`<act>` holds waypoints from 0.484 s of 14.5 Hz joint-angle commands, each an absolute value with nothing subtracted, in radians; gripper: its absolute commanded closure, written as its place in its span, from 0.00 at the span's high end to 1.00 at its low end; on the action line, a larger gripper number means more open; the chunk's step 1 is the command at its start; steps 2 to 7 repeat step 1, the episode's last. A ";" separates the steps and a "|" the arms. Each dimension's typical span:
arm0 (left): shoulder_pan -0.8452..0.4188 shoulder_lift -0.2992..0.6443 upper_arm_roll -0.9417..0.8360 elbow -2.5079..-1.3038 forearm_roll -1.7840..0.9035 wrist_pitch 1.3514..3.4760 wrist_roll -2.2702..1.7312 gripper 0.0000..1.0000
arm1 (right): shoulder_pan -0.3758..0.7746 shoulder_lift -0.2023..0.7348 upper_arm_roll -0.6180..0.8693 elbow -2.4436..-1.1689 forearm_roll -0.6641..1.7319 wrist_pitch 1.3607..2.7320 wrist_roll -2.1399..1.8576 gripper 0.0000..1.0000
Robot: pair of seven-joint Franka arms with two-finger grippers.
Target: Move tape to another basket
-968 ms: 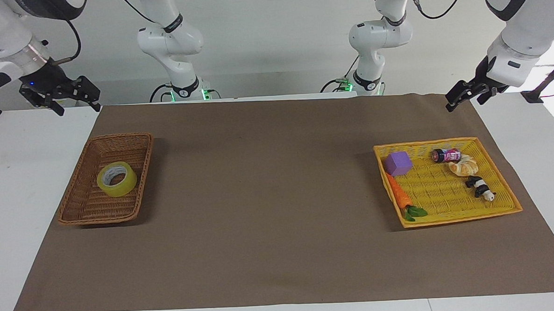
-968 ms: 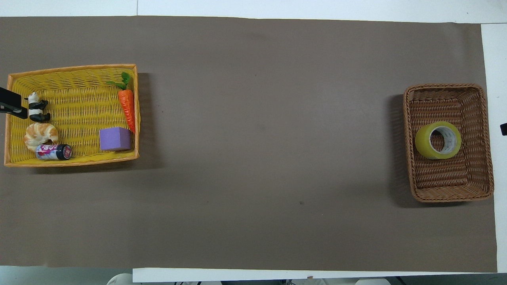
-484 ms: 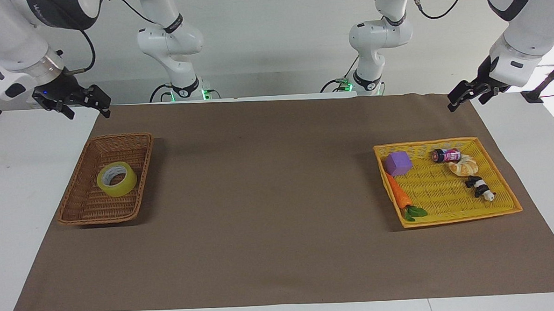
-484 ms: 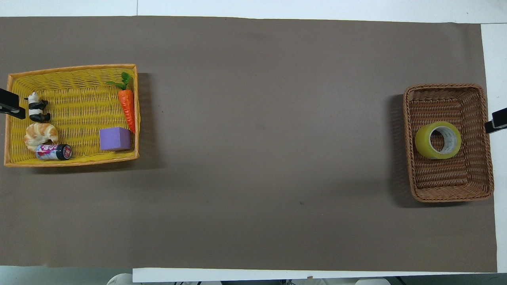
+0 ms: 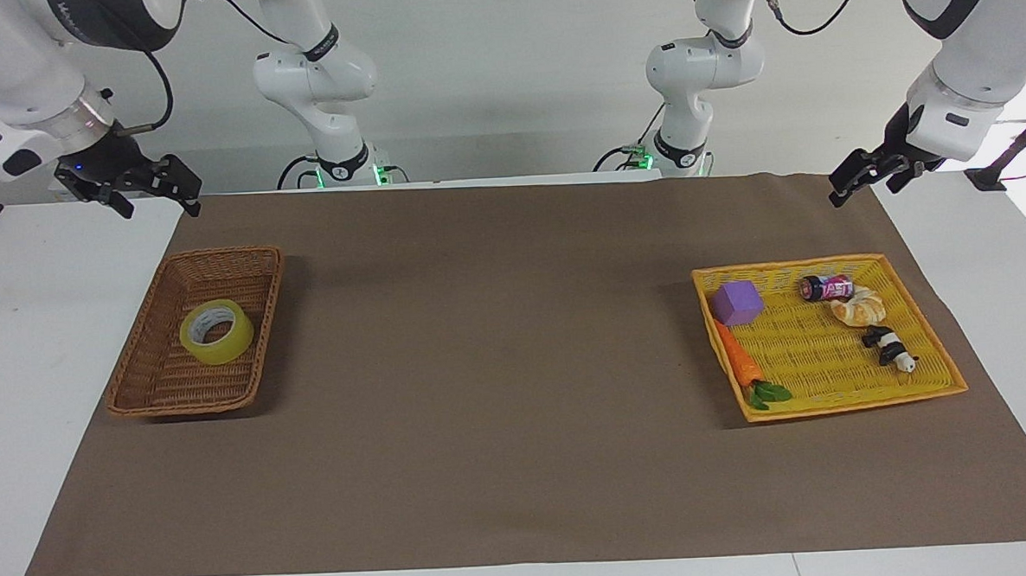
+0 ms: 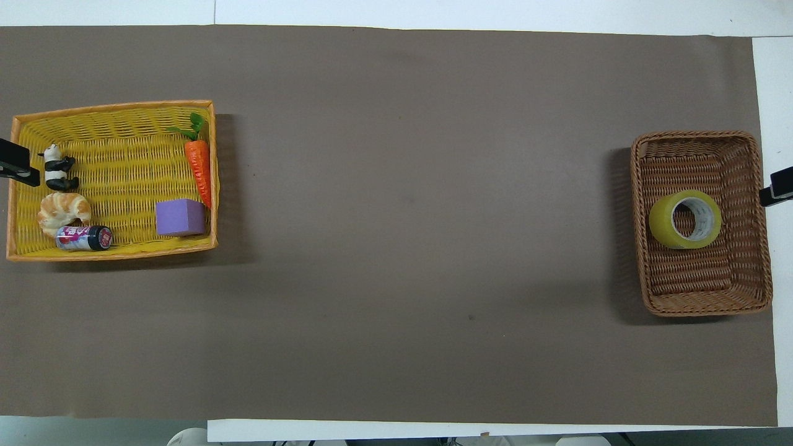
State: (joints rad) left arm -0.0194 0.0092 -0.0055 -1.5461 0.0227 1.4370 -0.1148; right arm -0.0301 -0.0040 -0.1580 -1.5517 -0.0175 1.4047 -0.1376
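Observation:
The tape [image 5: 216, 332] is a yellow roll lying flat in the dark brown wicker basket [image 5: 149, 386] at the right arm's end of the table; it also shows in the overhead view [image 6: 669, 232], in the same basket [image 6: 706, 297]. My right gripper [image 5: 154, 202] hangs open and empty in the air over the mat's edge beside that basket; only its tip [image 6: 777, 193] shows from above. My left gripper [image 5: 859, 190] hangs open and empty over the mat's corner at the left arm's end; its tip [image 6: 18, 170] shows from above.
A bright yellow flat basket [image 5: 933, 386] at the left arm's end holds a purple cube [image 5: 737, 302], a carrot [image 5: 739, 364], a small can [image 5: 827, 288], a croissant [image 5: 859, 309] and a panda figure [image 5: 888, 348]. A brown mat [image 5: 499, 358] covers the table.
My right gripper has moved a little toward the mat and the brown basket. The left gripper has barely shifted. The tape lies still in the brown basket.

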 commanded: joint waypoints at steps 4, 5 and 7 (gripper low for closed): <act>-0.023 -0.020 -0.005 -1.574 0.044 1.430 -0.120 1.00 | -0.028 -0.012 -0.158 -1.555 -0.034 1.407 -0.124 1.00; -0.023 -0.020 -0.005 -1.574 0.044 1.430 -0.120 1.00 | -0.028 -0.012 -0.158 -1.555 -0.034 1.407 -0.124 1.00; -0.023 -0.020 -0.005 -1.574 0.044 1.430 -0.120 1.00 | -0.028 -0.012 -0.158 -1.555 -0.034 1.407 -0.124 1.00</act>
